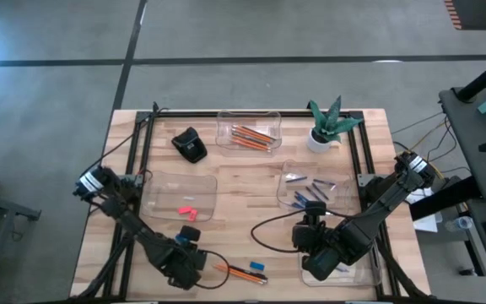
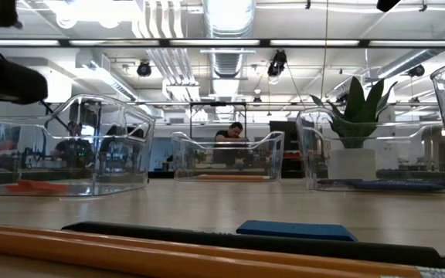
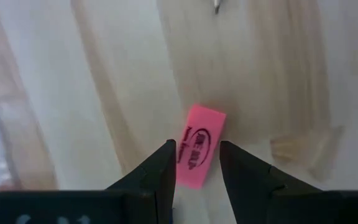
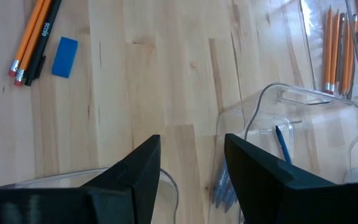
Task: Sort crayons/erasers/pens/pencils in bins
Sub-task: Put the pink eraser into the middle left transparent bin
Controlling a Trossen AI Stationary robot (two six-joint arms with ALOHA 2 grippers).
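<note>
My left gripper [image 3: 197, 163] is near the front edge of the table, and a pink eraser [image 3: 199, 145] sits between its two fingers [image 3: 159, 169], which are open around it, not yet gripping it; most of the eraser sticks out past the fingertips on bare wood. In the high view the same eraser [image 1: 191, 231] is hidden under the tip of my left arm, just in front of the left bin [image 1: 178, 196], which already holds two more pink erasers [image 1: 188, 210]. My right gripper [image 4: 191, 162] hangs with its fingers spread and nothing between them, over the front right of the table, with the rim of a clear bin [image 4: 272, 93] just beyond. Ahead of it on the bare wood lie two orange pencils [image 4: 28, 38], a black pen [image 4: 44, 38] touching them, and a blue eraser [image 4: 64, 56] just beside the pen. From above, that cluster [image 1: 243, 271] lies between my two grippers near the front edge. The far bin [image 1: 249, 131] holds pencils, and the right middle bin [image 1: 314, 187] holds bluish sticks.
</note>
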